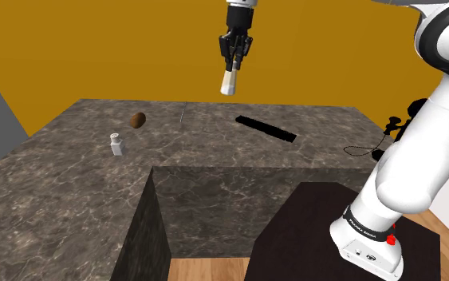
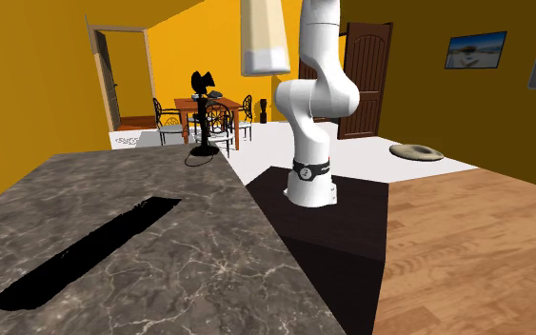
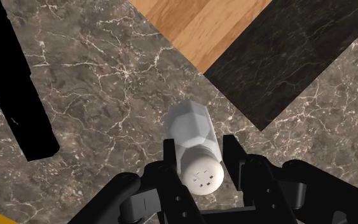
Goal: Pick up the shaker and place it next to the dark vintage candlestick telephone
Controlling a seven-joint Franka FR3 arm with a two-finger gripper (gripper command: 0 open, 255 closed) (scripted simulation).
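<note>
High over veined counter (image 1: 238, 152), downward-pointing pincer (image 1: 232, 67) clasps white shaker (image 1: 230, 83).

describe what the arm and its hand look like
The arm is glossy white with rounded links and dark joints; a dark band with red marks rings its base. The hand is all black, with two blocky fingers.
</note>
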